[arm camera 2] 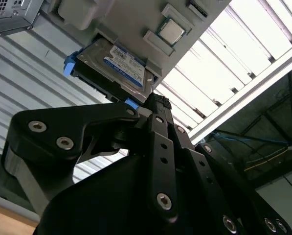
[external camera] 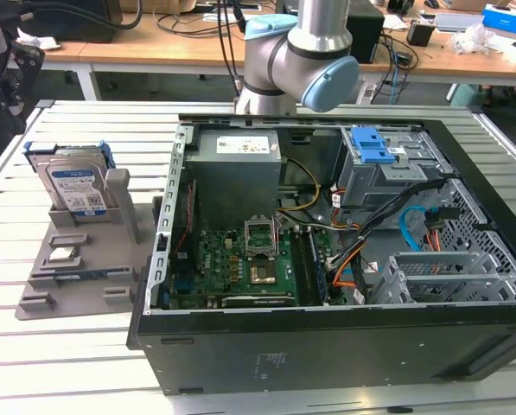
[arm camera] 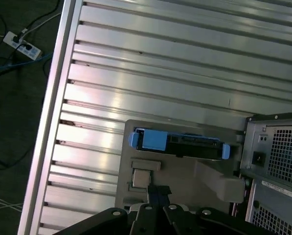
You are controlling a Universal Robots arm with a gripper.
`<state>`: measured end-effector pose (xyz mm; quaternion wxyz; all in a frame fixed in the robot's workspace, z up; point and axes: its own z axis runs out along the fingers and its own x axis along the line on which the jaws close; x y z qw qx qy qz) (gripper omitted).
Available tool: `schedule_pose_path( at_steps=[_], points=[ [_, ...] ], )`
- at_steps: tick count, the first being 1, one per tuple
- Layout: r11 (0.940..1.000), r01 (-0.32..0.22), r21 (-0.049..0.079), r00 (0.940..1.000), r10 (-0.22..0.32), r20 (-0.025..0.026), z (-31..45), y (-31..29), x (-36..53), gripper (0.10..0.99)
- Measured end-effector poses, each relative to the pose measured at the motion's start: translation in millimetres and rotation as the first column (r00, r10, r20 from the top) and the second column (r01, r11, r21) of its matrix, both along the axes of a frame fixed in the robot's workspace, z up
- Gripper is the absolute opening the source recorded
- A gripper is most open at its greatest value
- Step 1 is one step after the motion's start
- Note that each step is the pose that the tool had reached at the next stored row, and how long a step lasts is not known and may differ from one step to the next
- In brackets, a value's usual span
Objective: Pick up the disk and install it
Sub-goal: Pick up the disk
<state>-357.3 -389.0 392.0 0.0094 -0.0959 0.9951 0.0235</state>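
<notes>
The disk (external camera: 72,186) is a silver hard drive with a white-and-blue label in a bright blue bracket. It stands upright on edge in a slot of the grey holder (external camera: 76,259) on the exterior view's left. In the first wrist view the disk (arm camera 2: 119,63) (arm camera: 177,142) lies beyond my black gripper (arm camera 2: 154,101) (arm camera: 153,190), clearly apart from it. The jaws are shut with their tips together and nothing between them.
An open computer case (external camera: 327,216) with motherboard, cables and a drive cage under a blue latch plate (external camera: 370,145) stands right of the holder. A small square silver chip (external camera: 63,253) lies on the holder. The arm (external camera: 301,52) rises behind the case. Everything rests on a slatted metal table (arm camera: 160,63).
</notes>
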Motion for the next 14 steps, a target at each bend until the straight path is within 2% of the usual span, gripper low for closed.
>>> schedule_pose_path(
  at_steps=[4, 9, 11, 14],
  points=[
    [0.9987, -0.051, 0.000, 0.9987, 0.051, 0.0000, 0.0, 0.0, 0.0, 0.106],
    [0.9936, -0.113, 0.000, 0.9936, 0.113, 0.0000, 0.0, 0.0, 0.0, 0.106],
    [0.9854, -0.170, 0.000, 0.9854, 0.170, 0.0000, 0.0, 0.0, 0.0, 0.106],
    [0.9779, -0.209, 0.000, 0.9779, 0.209, 0.0000, 0.0, 0.0, 0.0, 0.106]
  ],
)
